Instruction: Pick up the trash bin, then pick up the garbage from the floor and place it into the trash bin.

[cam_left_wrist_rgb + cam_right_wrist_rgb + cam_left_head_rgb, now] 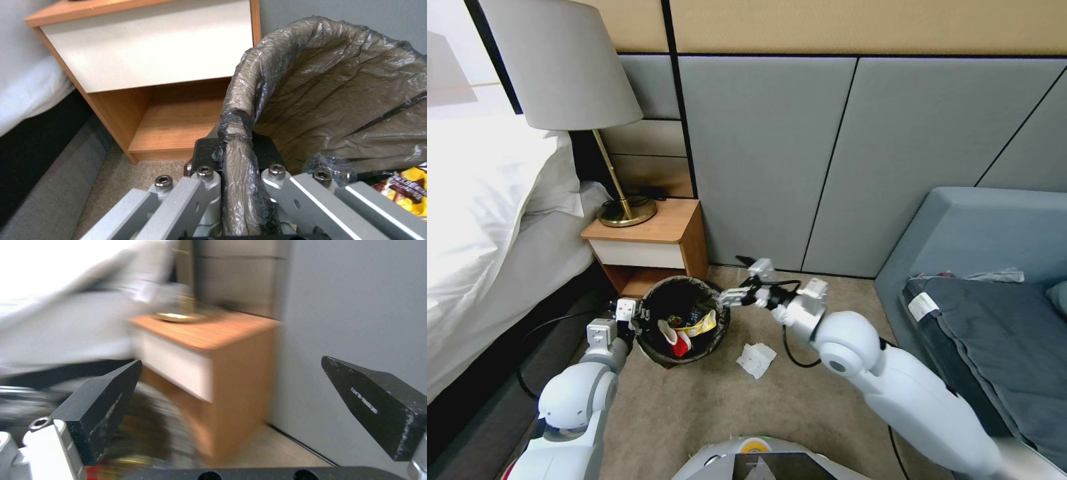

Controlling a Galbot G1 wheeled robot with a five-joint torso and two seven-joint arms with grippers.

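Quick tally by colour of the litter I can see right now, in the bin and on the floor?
Yellow wrapper, in the trash bin: 1
Red-and-white packet, in the bin: 1
White tissue, on the carpet beside the bin: 1
Total: 3 pieces told apart; other bits deep in the bin are too dark to count.

A lamp (570,100) stands on the wooden nightstand (650,247) between bed (487,220) and grey sofa (987,287)

Crinkly glossy plastic bin liner (338,86)
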